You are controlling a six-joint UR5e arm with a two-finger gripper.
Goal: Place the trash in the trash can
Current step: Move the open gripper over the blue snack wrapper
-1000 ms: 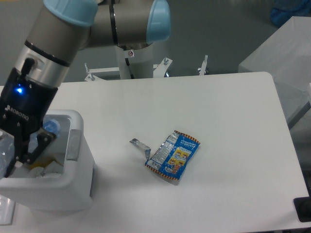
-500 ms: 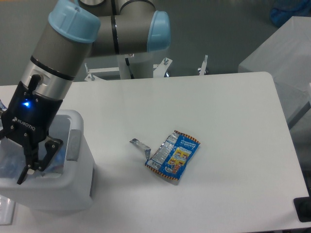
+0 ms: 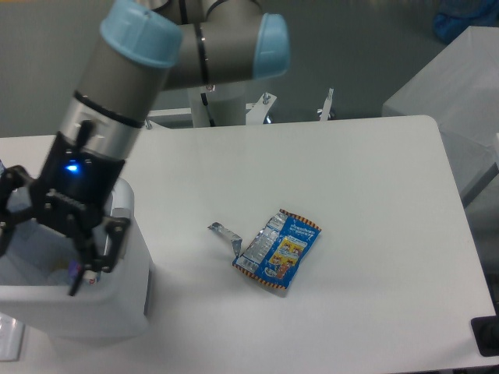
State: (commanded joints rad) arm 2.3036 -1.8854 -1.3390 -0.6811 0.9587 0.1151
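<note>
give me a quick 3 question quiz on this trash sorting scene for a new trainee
1. True or false: the blue snack wrapper is already inside the trash can.
2. Multiple choice: where is the gripper? A) over the wrapper B) above the trash can's opening C) at the table's right edge
3. Fill in: the small silver foil scrap lies just to the ____ of the wrapper in the picture.

Key
1. False. It lies on the table, apart from the bin.
2. B. Its fingers are spread and hold nothing.
3. left
</note>
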